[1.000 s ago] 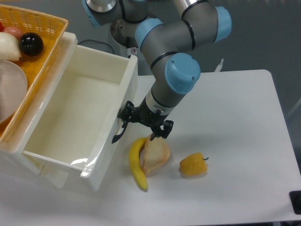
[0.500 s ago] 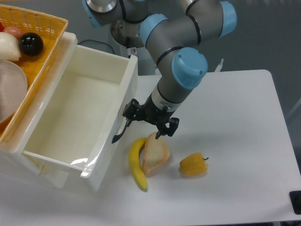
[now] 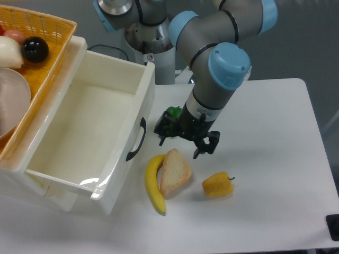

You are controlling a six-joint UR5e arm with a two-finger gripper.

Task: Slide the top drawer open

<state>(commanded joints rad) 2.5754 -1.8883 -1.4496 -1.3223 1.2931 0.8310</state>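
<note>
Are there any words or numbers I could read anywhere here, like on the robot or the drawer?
None can be read.
Small sticker on the robot's base: some mark on it, too small and blurred to read.
Top drawer, its handle, the end effector and the basket: no writing shows.
</note>
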